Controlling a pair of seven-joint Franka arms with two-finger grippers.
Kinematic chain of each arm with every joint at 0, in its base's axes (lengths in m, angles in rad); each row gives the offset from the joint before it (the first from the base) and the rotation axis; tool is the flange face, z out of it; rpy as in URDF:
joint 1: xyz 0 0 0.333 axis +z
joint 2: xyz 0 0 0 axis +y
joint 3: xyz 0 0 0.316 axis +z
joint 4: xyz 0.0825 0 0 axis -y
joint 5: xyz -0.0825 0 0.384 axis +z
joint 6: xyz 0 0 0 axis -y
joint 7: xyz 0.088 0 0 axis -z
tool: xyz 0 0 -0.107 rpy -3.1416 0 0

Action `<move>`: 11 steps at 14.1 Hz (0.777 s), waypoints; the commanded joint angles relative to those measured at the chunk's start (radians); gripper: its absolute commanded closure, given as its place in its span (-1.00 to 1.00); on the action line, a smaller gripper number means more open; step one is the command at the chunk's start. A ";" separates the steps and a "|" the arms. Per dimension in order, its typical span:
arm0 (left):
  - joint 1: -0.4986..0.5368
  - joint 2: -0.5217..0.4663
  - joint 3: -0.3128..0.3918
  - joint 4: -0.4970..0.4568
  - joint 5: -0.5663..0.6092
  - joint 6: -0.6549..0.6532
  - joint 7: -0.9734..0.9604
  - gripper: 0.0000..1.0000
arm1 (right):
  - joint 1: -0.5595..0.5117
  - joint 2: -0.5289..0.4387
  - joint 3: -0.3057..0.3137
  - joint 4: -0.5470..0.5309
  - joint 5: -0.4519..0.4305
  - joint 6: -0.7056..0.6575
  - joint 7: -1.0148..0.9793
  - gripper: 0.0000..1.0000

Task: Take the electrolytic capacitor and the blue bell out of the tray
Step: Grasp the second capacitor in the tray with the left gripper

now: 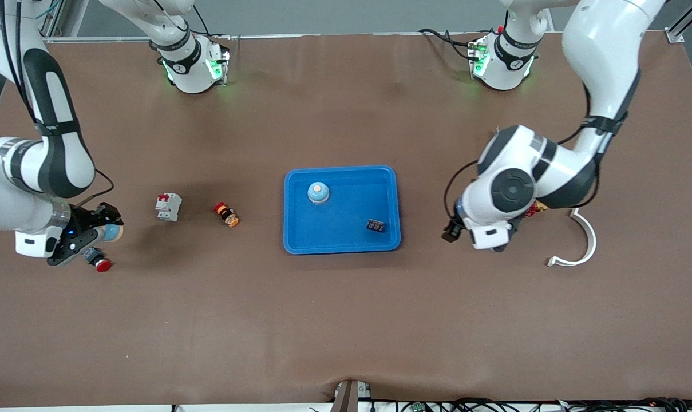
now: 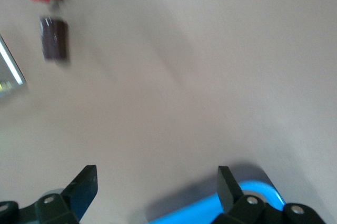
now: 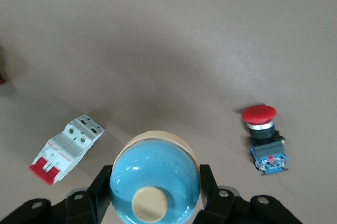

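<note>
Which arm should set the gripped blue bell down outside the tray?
Right: the right end effector grips the blue bell over the table by the red pushbutton; the left end effector is open, empty.

the right hand (image 3: pixel 154 192) is clamped on a glossy blue bell (image 3: pixel 154 177) with a cream base rim and a cream knob, one black finger (image 3: pixel 100 195) pressed against each side. under it lies the brown table (image 3: pixel 174 40). near the bell, a white and red circuit breaker (image 3: pixel 66 148) lies on one side; a red mushroom push button (image 3: pixel 264 137) lies well apart on the other.
</note>
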 commanded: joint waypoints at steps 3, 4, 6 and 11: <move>-0.088 0.103 0.009 0.126 -0.010 -0.017 -0.154 -1.00 | -0.015 -0.035 0.017 -0.133 0.013 0.151 -0.015 0.03; -0.108 0.120 0.010 0.148 -0.009 -0.015 -0.183 -1.00 | -0.017 -0.034 0.017 -0.147 0.011 0.168 -0.017 0.03; -0.141 0.140 0.016 0.166 -0.006 0.019 -0.235 -1.00 | -0.022 -0.029 0.017 -0.173 0.013 0.215 -0.033 0.03; -0.218 0.192 0.044 0.165 -0.003 0.157 -0.376 -1.00 | -0.035 0.007 0.017 -0.176 0.013 0.286 -0.055 0.03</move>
